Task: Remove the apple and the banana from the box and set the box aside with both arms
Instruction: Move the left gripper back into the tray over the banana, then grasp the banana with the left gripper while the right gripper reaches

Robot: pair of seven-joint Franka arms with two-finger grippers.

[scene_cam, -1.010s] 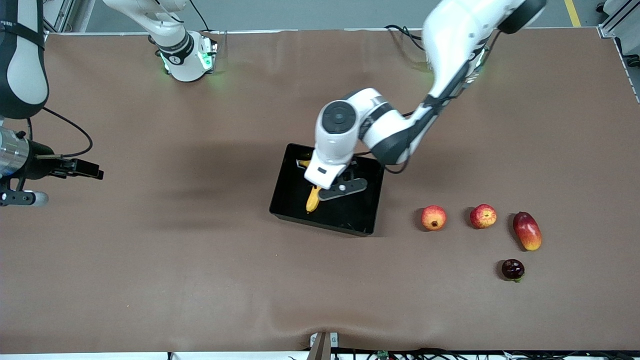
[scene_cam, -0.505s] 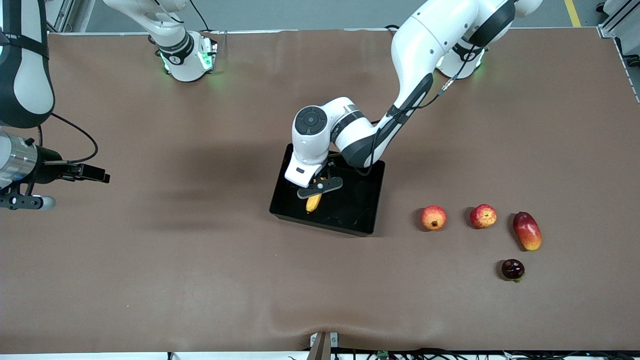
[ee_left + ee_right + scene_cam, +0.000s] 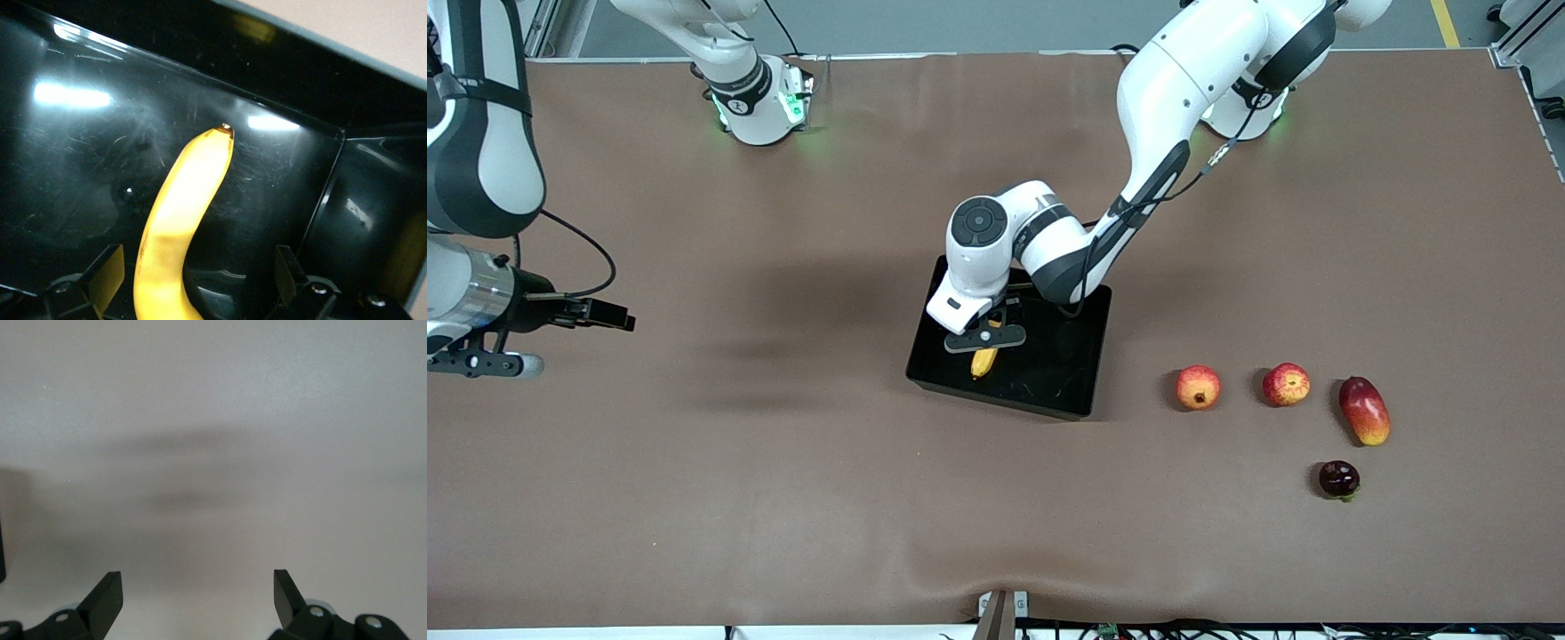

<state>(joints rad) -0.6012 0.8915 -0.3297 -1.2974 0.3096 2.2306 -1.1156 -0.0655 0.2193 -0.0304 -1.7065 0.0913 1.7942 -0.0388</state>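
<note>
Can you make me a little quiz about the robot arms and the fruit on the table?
1. True or false: the banana lies inside the black box.
2. Which fruit on the table is nearest the box?
A. the apple
B. the orange-red fruit
C. the mango
3. Fill in: the left gripper is over the ____, while the right gripper hangs over bare table.

Key: 1 true. 2 B. 3 banana. Both grippers are open, and the banana lies between the left gripper's fingers.
</note>
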